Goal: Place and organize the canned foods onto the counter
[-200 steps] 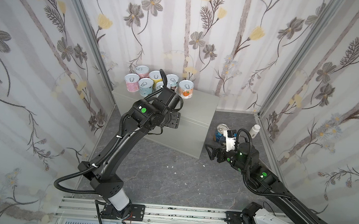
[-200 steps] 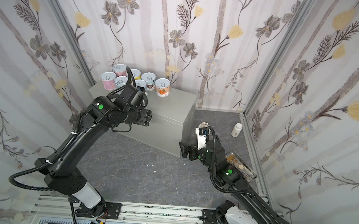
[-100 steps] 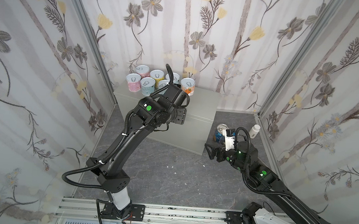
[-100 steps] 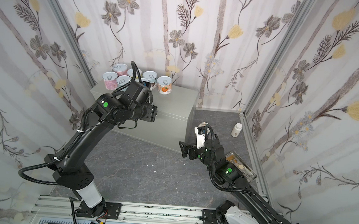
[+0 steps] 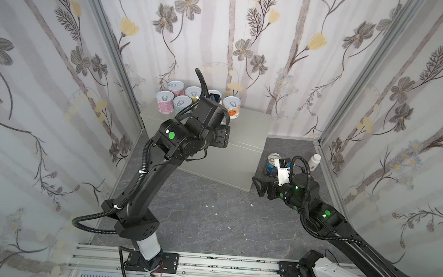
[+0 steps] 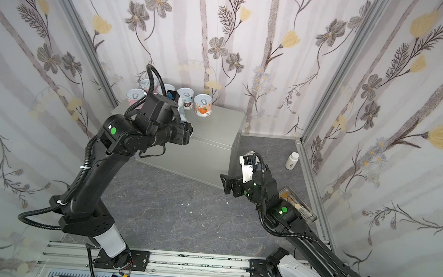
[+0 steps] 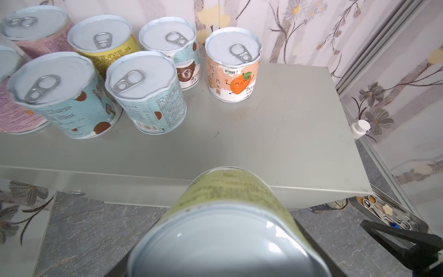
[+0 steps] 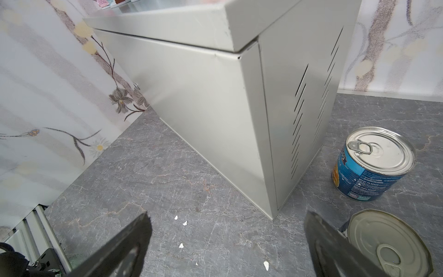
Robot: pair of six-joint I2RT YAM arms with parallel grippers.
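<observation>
My left gripper [image 5: 222, 138] is shut on a yellow-green labelled can [image 7: 227, 211], held above the front edge of the counter [image 5: 251, 128]; its fingers are hidden behind the can in the left wrist view. Several pastel canned foods [image 7: 143, 91] stand grouped at the counter's back left, an orange-labelled one [image 7: 232, 64] at their right end. My right gripper [image 8: 227, 244] is open and empty, well above the floor by the counter's front right corner. A blue can [image 8: 371, 165] stands on the floor beside the counter. Another can [image 8: 388, 244] sits just outside one right finger.
A white pill bottle [image 6: 292, 161] stands near the right wall. A flat tin [image 6: 296, 207] with small items lies under the right arm. Small white crumbs [image 8: 181, 245] dot the dark marbled floor [image 5: 209, 211]. Flowered walls close in on three sides.
My left arm has risen a little, carrying the can. The right arm has hardly moved and its gripper stays open.
</observation>
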